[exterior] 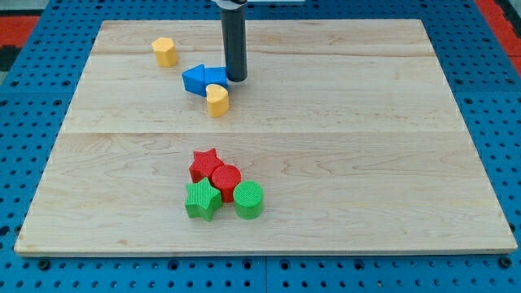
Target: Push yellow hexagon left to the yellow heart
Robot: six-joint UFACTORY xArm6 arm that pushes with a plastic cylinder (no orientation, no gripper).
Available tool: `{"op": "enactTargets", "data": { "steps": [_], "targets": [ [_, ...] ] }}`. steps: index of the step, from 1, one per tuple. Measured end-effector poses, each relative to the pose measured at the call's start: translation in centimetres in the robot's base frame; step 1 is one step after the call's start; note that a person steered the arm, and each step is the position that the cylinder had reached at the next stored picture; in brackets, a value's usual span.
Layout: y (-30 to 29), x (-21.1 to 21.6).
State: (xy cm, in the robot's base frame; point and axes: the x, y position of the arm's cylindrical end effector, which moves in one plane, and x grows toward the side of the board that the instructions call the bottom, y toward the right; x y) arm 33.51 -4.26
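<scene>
My tip (235, 78) sits on the board in the upper middle of the view, touching or just beside the right end of a blue block (201, 80), an arrow-ish shape as far as I can tell. No jaws on my end, just a plain dark rod, so nothing to open, close or clamp; it holds nothing.

The yellow hexagon (165, 51) lies well apart from my tip, up and to the view's left, near the board's top edge, w/ the blue block between us. The yellow heart (216, 100) is much closer: just below-left of my tip, touching or nearly touching the blue block's lower edge. So the hexagon is up-left of the heart, not level w/ it.

Surface is a pale wooden board (366, 146) made of planks, resting on a blue perforated base (24, 98); red patches show at the view's top corners.

Lower down, a tight cluster: red star (205, 164), red cylinder (225, 181), green star (201, 200), green cylinder (249, 199), all touching or nearly so.

Hexagon looks upright, flat top, orange-yellow w/ faceted sides, standing alone.
</scene>
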Motion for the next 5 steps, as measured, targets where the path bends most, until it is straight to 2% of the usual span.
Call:
{"op": "enactTargets", "data": {
  "steps": [1, 2, 3, 5],
  "targets": [
    [2.5, -2.7],
    [0.4, -9.7],
    [-8.5, -13.4],
    [-11.3, -7.1]
  ]
}}
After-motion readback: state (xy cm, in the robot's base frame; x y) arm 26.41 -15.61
